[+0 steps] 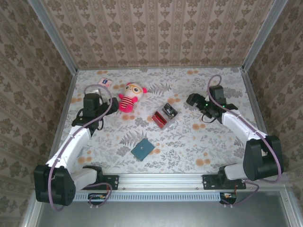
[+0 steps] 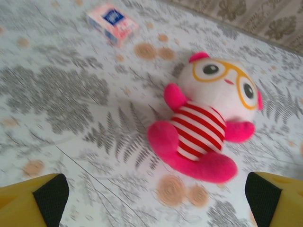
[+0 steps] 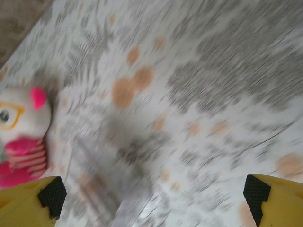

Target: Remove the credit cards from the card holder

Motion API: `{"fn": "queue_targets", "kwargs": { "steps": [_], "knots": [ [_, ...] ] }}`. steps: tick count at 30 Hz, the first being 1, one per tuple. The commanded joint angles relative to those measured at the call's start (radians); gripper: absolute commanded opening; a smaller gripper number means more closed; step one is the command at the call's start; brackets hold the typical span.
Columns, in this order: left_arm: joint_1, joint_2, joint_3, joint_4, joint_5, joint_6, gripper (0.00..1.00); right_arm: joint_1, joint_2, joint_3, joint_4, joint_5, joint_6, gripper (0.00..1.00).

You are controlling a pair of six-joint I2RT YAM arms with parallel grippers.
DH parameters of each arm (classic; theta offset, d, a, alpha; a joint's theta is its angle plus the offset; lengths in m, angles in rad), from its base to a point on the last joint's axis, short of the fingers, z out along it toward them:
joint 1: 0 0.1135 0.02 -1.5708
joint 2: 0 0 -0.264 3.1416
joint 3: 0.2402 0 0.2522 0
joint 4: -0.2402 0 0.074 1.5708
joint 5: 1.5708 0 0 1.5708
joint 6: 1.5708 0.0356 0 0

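Card holder (image 1: 142, 150) lies folded, diamond-wise, toward the arm bases from the plush doll (image 1: 131, 97). Left end effector (image 1: 105, 100) and right end effector (image 1: 191, 99) both hang spread, the right probably marginally lower.

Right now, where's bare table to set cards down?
Free: the near-right stretch between the card holder and the right arm's base; also near-left of the holder. Crowded: far middle, where plush doll, red-and-dark pile and packet sit.
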Motion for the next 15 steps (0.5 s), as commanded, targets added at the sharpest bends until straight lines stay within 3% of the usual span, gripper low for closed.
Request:
{"fn": "queue_targets", "kwargs": {
  "steps": [1, 5, 9, 15],
  "knots": [
    [-0.042, 0.038, 0.045, -0.106, 0.111, -0.116, 1.00, 0.065, 0.039, -0.021, 0.014, -0.140, 0.131, 1.00],
    [-0.097, 0.116, 0.071, -0.093, 0.220, -0.164, 1.00, 0.133, 0.102, -0.031, 0.045, -0.167, 0.195, 0.98],
    [-0.173, 0.200, 0.081, -0.046, 0.257, -0.235, 0.99, 0.167, 0.143, -0.050, 0.092, -0.177, 0.236, 0.95],
    [-0.267, 0.369, 0.096, 0.155, 0.429, -0.365, 0.97, 0.193, 0.215, -0.029, 0.141, -0.235, 0.268, 0.89]
  ]
}}
